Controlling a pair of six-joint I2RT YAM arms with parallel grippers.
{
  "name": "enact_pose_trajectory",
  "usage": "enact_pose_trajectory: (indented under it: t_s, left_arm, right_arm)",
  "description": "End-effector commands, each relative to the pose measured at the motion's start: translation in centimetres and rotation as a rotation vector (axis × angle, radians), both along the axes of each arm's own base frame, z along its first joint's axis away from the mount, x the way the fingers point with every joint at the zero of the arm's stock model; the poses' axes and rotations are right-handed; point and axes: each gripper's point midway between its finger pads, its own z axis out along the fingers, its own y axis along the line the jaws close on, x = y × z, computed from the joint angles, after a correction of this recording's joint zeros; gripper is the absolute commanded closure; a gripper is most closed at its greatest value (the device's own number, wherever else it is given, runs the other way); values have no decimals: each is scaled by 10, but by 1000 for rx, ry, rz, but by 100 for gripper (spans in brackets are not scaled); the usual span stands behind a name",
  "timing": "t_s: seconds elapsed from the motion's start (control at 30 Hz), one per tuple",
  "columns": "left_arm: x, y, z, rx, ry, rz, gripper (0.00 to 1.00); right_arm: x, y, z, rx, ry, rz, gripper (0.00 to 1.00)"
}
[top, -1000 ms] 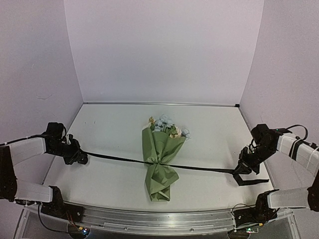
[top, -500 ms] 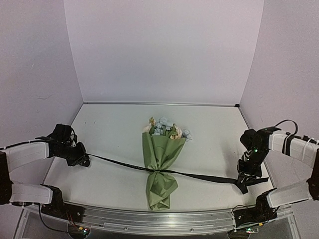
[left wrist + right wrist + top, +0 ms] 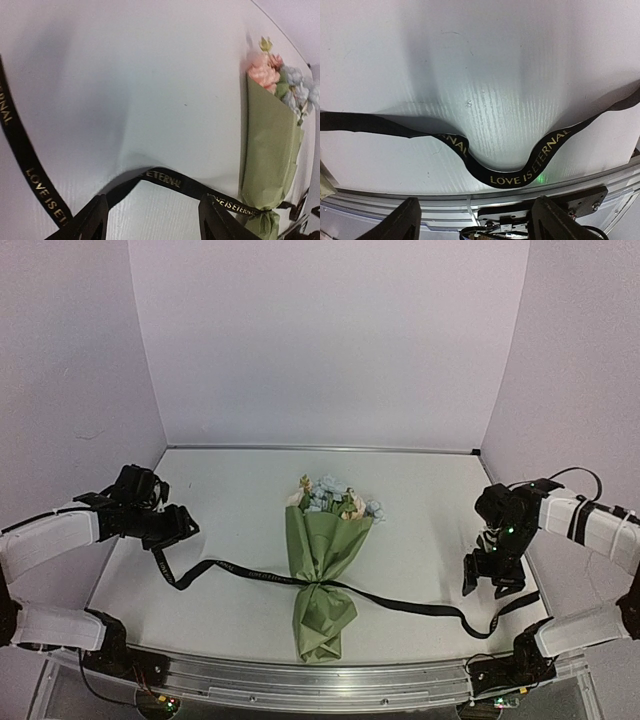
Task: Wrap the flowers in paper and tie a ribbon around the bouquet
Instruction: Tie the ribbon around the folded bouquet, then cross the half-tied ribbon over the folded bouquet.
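The long narrow black fabric ribbon with gold lettering, earlier stretched taut between the two arms, has been released at both ends and now lies slack in loose curves on the white tabletop. The left pincer has been opened and carried up and inward, away from the ribbon's end. The right pincer has likewise been opened and has let go of the ribbon. The olive-green paper cone of pale flowers has been drawn slightly towards the near edge.
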Motion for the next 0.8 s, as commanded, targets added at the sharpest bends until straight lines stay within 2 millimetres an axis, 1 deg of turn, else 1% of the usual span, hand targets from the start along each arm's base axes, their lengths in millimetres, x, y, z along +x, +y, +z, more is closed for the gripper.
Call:
enact_pose_trajectory:
  t_s: [0.0,0.07,0.13,0.2,0.23,0.27,0.3,0.4,0.5,0.6,0.7,0.77]
  left_arm:
    - [1,-37,4,58,-4,-87,38]
    - [-2,-40,-4,15,42,3,43]
    - [-5,-38,-15,-43,84,134,45]
    - [-9,-40,-24,-124,103,270,51]
    - [-11,-41,-28,-157,105,310,52]
    - [-12,-41,-32,-176,109,356,53]
    - [-14,-45,-36,-195,118,389,53]
    - [-13,-54,-47,-191,149,439,52]
    - [-11,-57,-59,-167,179,487,52]
    - [-4,-61,-64,-161,169,503,52]
    - [-1,-58,-72,-128,172,525,55]
    - [3,-58,-75,-120,163,533,57]
  right_arm:
    - [12,11,23,-28,-80,145,15]
    - [13,17,26,-38,-91,188,14]
    - [14,24,29,-30,-90,203,13]
    - [16,28,31,-31,-89,194,11]
    - [16,29,31,-31,-87,187,8]
    - [17,29,31,-42,-96,179,4]
    - [19,27,30,-56,-107,166,2]
    - [23,20,26,-94,-136,122,2]
    - [24,18,27,-103,-152,109,2]
    - [24,15,24,-106,-178,89,2]
    - [27,17,21,-85,-202,75,2]
    - [26,28,19,-31,-190,85,2]
